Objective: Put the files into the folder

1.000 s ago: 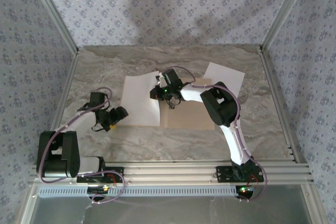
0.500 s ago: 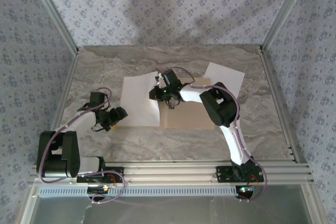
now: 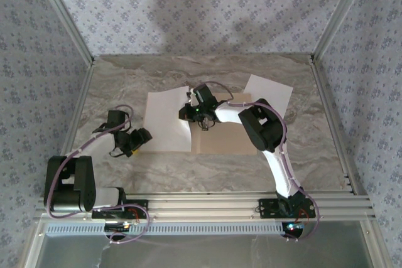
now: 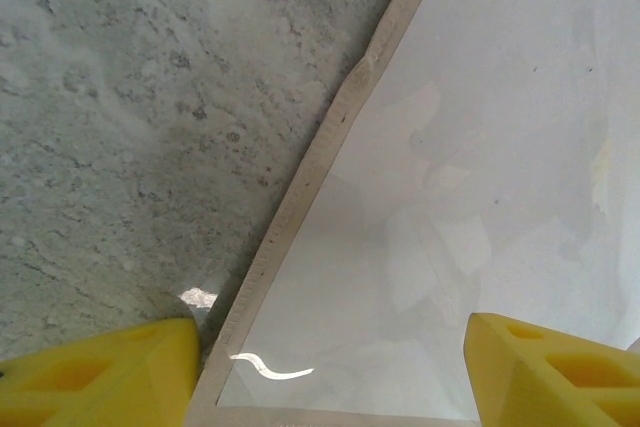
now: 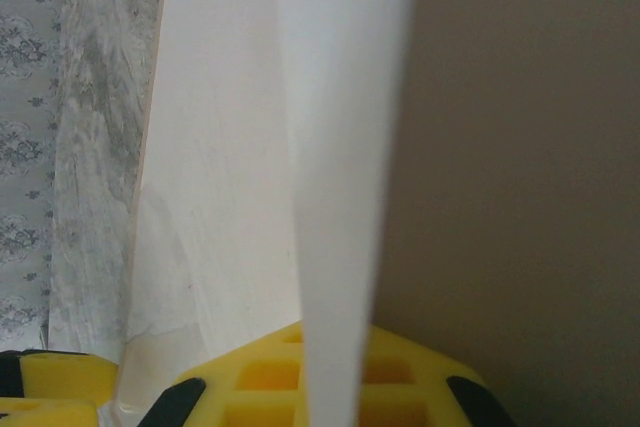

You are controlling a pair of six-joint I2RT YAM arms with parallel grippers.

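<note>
Top external places the open tan folder [image 3: 229, 136] mid-table [image 3: 125, 80], with one white sheet [image 3: 164, 120] on its left half and a second sheet [image 3: 270, 92] at its far right corner. Right wrist alone shows the right gripper [image 5: 150, 392] pinching the first sheet's raised edge. Left wrist shows the left gripper [image 4: 330, 377] spread over the folder's near-left corner. Since a second ago the right arm has edged slightly left, the held sheet with it.

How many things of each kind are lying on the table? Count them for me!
White paper sheets: 2
Brown folder: 1
Total: 3
</note>
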